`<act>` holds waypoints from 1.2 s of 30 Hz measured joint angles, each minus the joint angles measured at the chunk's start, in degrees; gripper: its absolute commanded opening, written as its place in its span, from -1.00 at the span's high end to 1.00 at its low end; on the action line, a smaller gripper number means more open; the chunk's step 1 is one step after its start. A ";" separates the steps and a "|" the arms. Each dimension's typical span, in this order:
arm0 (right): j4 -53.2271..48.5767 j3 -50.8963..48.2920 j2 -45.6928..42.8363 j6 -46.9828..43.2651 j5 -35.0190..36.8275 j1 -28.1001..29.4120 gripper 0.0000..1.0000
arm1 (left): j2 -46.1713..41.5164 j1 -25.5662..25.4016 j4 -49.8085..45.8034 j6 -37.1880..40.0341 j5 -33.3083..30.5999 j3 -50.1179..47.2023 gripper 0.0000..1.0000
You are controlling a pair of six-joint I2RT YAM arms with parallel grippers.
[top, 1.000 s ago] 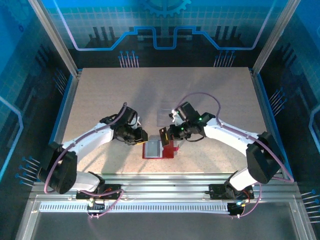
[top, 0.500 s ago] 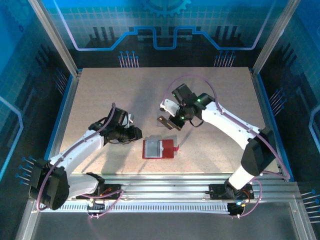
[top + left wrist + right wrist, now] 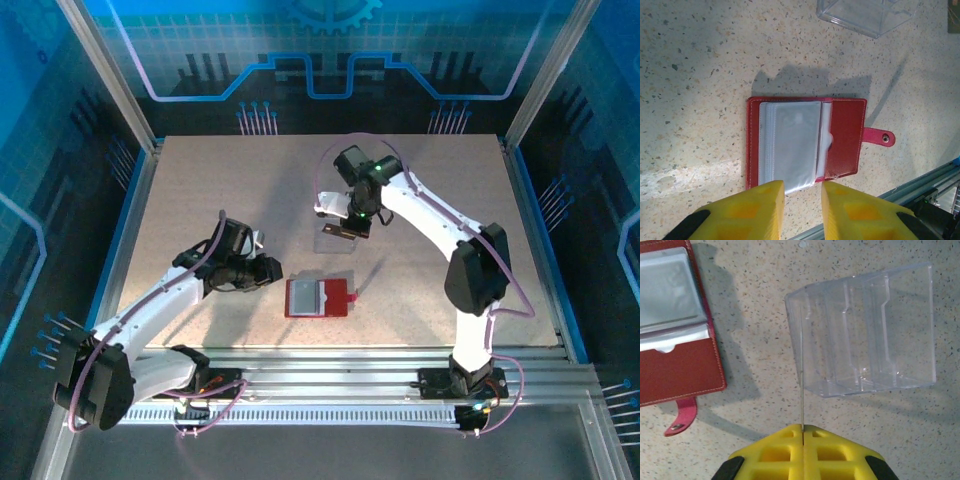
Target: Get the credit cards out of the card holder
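The dark-red card holder [image 3: 318,297] lies open and flat near the table's front, its pale pockets [image 3: 792,145] facing up and its tab [image 3: 879,137] pointing right. My right gripper [image 3: 341,231] is shut on one thin credit card [image 3: 802,385], seen edge-on and held upright at the left wall of a clear plastic box [image 3: 865,330]. The holder [image 3: 675,350] is nearer the table's front than that gripper and only slightly to its left. My left gripper [image 3: 270,270] hovers just left of the holder. Its yellow jaws are a little apart, with nothing between them [image 3: 802,192].
The clear box [image 3: 865,15] stands on the speckled tabletop behind the holder, about mid-table. An aluminium rail [image 3: 320,365] runs along the front edge close to the holder. Blue walls and frame posts [image 3: 530,90] enclose the table.
The right gripper lifted the card away from the holder and carried it back to the clear box. The left gripper drew off the holder toward the left.
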 measured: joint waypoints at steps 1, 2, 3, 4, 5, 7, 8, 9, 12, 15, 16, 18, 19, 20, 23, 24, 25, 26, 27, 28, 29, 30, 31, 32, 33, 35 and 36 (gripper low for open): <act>-0.50 1.29 1.05 -0.72 -0.13 -0.26 1.00 | -0.20 0.02 -0.04 0.00 -0.02 -0.11 0.48; -0.98 2.45 1.99 -1.36 -0.31 -0.48 1.00 | -0.28 0.02 -0.07 0.00 -0.02 -0.20 0.48; -1.57 3.82 3.04 -1.99 -0.50 -0.63 1.00 | -0.37 0.02 -0.09 0.00 -0.02 -0.24 0.48; -2.14 5.22 4.20 -2.64 -0.85 -0.76 1.00 | -0.44 0.04 -0.09 0.00 -0.02 -0.33 0.48; -2.62 6.40 5.20 -3.08 -1.11 -0.83 1.00 | -0.50 0.07 -0.13 0.00 -0.04 -0.42 0.48; -3.82 9.20 7.65 -4.07 -1.75 -0.85 1.00 | -0.72 0.11 -0.24 0.00 -0.22 -0.52 0.48; -4.26 10.16 8.52 -4.33 -2.01 -0.85 1.00 | -0.83 0.17 -0.24 0.00 -0.24 -0.57 0.48; -4.81 11.39 9.70 -4.59 -2.36 -0.87 1.00 | -1.03 0.28 -0.22 -0.02 -0.37 -0.68 0.48; -5.86 13.66 12.24 -5.44 -2.75 -0.96 1.00 | -1.42 0.50 -0.39 -0.07 -0.44 -0.83 0.48; -6.80 14.69 13.92 -6.03 -2.75 -1.14 1.00 | -1.46 0.70 -0.46 -0.04 -0.46 -0.85 0.51; -6.86 14.95 14.38 -6.10 -2.75 -1.22 1.00 | -1.46 0.76 -0.46 -0.04 -0.46 -0.85 0.51; -6.99 15.23 15.15 -6.27 -2.71 -1.33 1.00 | -1.46 0.94 -0.52 0.00 -0.46 -0.85 0.51; -7.06 15.30 15.50 -6.29 -2.73 -1.36 1.00 | -1.46 1.05 -0.66 -0.02 -0.46 -0.85 0.52; -7.06 15.32 15.76 -6.29 -2.73 -1.36 1.00 | -1.46 1.16 -0.81 0.00 -0.46 -0.85 0.52; -7.23 15.34 16.37 -6.32 -2.71 -1.38 1.00 | -1.46 1.49 -1.07 0.00 -0.46 -0.85 0.51; -7.26 15.41 16.55 -6.47 -2.58 -1.38 1.00 | -1.46 1.55 -1.22 0.00 -0.48 -0.85 0.51; -7.26 15.56 16.74 -6.49 -2.47 -1.38 1.00 | -1.46 1.57 -1.31 0.00 -0.46 -0.85 0.51; -7.30 15.80 17.05 -6.51 -2.32 -1.38 1.00 | -1.46 1.62 -1.38 0.00 -0.46 -0.85 0.51; -7.32 15.96 17.29 -6.51 -2.32 -1.38 1.00 | -1.49 1.64 -1.38 0.00 -0.46 -0.85 0.52; -7.48 16.13 17.49 -6.54 -2.34 -1.38 1.00 | -1.49 1.75 -1.38 0.00 -0.46 -0.85 0.51; -7.63 16.26 17.70 -6.67 -2.38 -1.38 1.00 | -1.51 1.86 -1.40 0.00 -0.46 -0.85 0.51; -7.87 16.48 17.90 -6.71 -2.40 -1.38 1.00 | -1.51 1.97 -1.38 0.00 -0.46 -0.85 0.51; -8.00 16.61 18.08 -6.73 -2.43 -1.38 1.00 | -1.51 2.05 -1.40 0.00 -0.46 -0.87 0.51; -8.31 16.94 18.34 -6.80 -2.43 -1.38 1.00 | -1.51 2.12 -1.36 0.00 -0.46 -0.94 0.51; -8.63 17.35 18.62 -6.91 -2.45 -1.38 1.00 | -1.53 2.21 -1.38 0.02 -0.46 -1.07 0.51; -9.40 18.40 19.50 -6.93 -2.56 -1.38 1.00 | -1.55 2.36 -1.60 0.02 -0.46 -1.20 0.51; -9.68 18.75 19.91 -6.95 -2.60 -1.38 1.00 | -1.55 2.43 -1.64 0.02 -0.44 -1.25 0.51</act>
